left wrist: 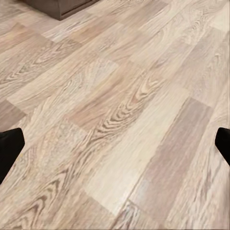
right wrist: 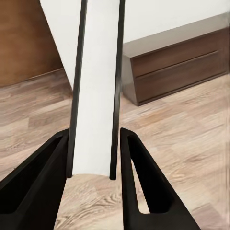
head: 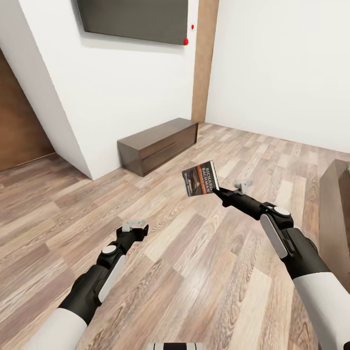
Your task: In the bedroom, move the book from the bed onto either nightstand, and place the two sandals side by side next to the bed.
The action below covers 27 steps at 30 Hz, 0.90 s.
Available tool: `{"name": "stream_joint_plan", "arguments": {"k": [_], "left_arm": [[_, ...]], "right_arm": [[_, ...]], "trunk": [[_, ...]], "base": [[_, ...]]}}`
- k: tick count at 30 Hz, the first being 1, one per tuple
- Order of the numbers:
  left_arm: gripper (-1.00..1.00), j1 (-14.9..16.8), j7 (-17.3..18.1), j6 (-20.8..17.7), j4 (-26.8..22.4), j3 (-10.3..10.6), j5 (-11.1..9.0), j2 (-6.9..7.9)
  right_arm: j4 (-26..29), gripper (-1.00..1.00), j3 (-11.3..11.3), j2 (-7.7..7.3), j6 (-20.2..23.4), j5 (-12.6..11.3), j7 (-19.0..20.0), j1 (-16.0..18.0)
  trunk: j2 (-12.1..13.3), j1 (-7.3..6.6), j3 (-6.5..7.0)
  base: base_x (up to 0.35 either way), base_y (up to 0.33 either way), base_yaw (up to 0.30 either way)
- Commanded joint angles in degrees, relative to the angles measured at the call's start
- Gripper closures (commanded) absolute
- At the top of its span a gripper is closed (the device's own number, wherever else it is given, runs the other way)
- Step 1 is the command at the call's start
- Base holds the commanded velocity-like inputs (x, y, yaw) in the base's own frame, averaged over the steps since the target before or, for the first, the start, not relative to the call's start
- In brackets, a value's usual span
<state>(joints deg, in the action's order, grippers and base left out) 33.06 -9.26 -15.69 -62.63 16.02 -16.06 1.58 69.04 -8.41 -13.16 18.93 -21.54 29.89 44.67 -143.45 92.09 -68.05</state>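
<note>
Wood floor (head: 194, 272); one book (head: 200, 179) (gripped).

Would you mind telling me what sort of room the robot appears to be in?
Probably a room in a home, perhaps a bedroom or living room: wood-plank floor, white walls, a dark flat screen mounted on the wall, and a low dark-brown drawer cabinet beneath it.

The wood-plank floor (head: 194, 272) in front of both arms is open, with wide room between and ahead of them. A low dark cabinet (head: 158, 145) stands against the white wall (head: 126, 97) ahead, well apart from the arms. At the far right edge, dark wooden furniture (head: 338, 214) stands near the right arm.
</note>
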Motion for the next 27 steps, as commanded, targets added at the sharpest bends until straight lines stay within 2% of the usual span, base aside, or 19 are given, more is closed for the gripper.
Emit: {"name": "stream_joint_plan", "arguments": {"k": [1,27], "left_arm": [[-1.0,0.03,-0.49,-0.29,-0.12,0.24,-0.59,0.09],[-1.0,0.02,-0.41,-0.57,-0.11,0.15,-0.57,0.09]], "right_arm": [[0.04,1.0,-0.06,-0.02,0.49,-0.78,-0.09,0.06],[0.04,1.0,-0.07,-0.02,0.51,-0.81,-0.15,0.07]], "trunk": [[-0.02,0.02,-0.05],[-0.02,0.02,-0.05]], "base": [[0.332,0.0,-0.272],[0.332,0.0,-0.272]]}}
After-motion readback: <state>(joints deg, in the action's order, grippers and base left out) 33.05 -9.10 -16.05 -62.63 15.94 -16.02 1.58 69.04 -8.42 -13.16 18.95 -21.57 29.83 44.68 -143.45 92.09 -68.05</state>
